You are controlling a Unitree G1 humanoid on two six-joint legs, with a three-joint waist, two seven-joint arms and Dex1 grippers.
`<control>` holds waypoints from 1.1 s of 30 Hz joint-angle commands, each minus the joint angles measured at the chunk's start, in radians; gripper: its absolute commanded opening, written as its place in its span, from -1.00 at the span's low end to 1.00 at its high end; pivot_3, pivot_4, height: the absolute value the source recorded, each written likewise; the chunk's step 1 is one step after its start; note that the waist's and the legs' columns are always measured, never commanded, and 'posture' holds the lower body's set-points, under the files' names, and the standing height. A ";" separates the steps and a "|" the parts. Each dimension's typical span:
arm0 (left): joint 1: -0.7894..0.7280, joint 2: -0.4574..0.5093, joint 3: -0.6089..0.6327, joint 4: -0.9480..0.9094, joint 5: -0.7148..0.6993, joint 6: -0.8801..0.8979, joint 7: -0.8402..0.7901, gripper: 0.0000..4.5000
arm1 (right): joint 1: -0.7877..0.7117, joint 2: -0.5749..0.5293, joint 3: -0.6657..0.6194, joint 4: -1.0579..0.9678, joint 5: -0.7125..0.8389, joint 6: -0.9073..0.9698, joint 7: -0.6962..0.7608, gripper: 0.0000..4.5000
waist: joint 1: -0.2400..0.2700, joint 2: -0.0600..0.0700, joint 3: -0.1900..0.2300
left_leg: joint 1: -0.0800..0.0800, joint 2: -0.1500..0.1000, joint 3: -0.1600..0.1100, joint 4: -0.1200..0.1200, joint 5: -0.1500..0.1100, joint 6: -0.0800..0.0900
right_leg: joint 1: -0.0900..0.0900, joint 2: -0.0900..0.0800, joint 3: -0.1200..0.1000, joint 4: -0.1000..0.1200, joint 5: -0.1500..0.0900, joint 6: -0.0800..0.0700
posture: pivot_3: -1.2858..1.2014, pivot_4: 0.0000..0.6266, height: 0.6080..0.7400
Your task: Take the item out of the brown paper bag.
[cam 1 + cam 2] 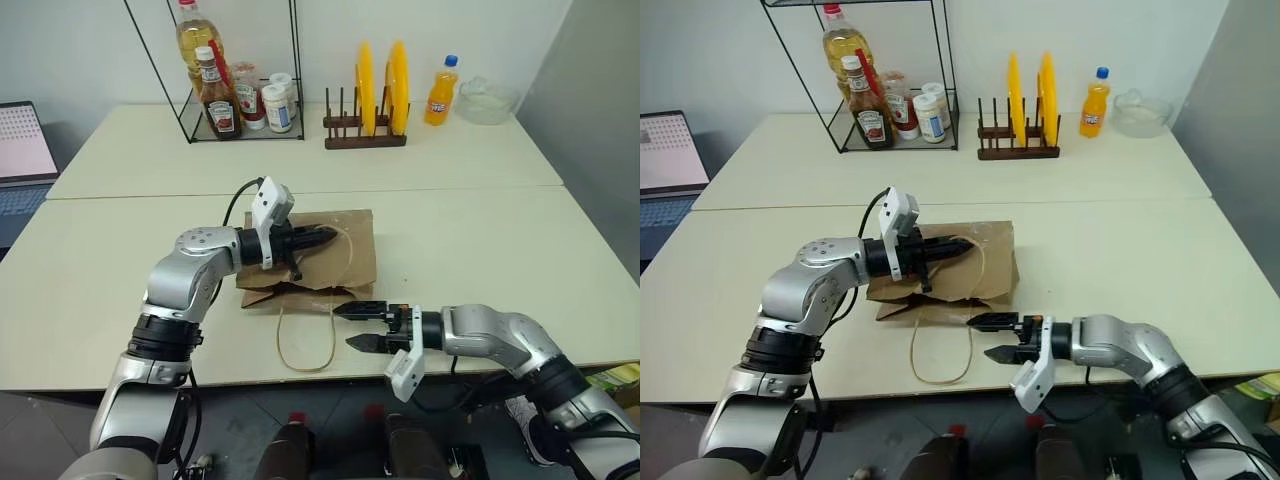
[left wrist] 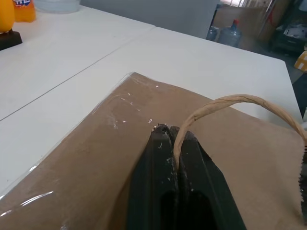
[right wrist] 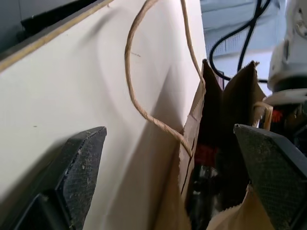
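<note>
Left of centre, the left gripper (image 1: pixel 322 238) is pinching the upper cord handle (image 2: pixel 225 103) of the brown paper bag (image 1: pixel 352 262), fingers tight together on it. The bag is lying mid-frame on the table (image 1: pixel 120 250), mouth facing the near edge. Inside that mouth, something dark with red (image 3: pixel 205 154) is showing. Lower right, the right gripper (image 1: pixel 358 326) is hovering at the opening, fingers spread wide.
</note>
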 commanded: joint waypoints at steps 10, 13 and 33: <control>0.037 0.017 -0.024 -0.073 0.016 -0.015 -0.019 -1.00 | -0.089 0.093 0.150 0.128 -0.183 0.104 -0.105 1.00 | -0.011 -0.002 -0.003 | 0.019 0.003 -0.001 -0.004 -0.002 0.003 | 0.018 0.004 0.000 -0.002 -0.001 -0.002 | 0.03 -0.52 1.00; 0.038 0.015 -0.022 -0.075 0.011 -0.006 -0.015 -1.00 | -0.103 0.110 0.173 0.134 -0.197 0.116 -0.125 1.00 | -0.012 -0.002 -0.003 | 0.019 0.005 -0.001 -0.004 -0.002 0.003 | 0.018 0.005 0.001 -0.002 -0.001 -0.002 | 0.03 -0.52 1.00; 0.035 0.006 -0.025 -0.070 0.010 0.004 -0.011 -1.00 | -0.128 0.091 0.220 0.138 -0.147 0.095 -0.102 -0.99 | -0.010 -0.003 -0.004 | 0.020 0.014 0.001 -0.005 -0.005 -0.001 | 0.018 0.012 0.001 -0.003 -0.001 -0.005 | 0.03 -0.52 1.00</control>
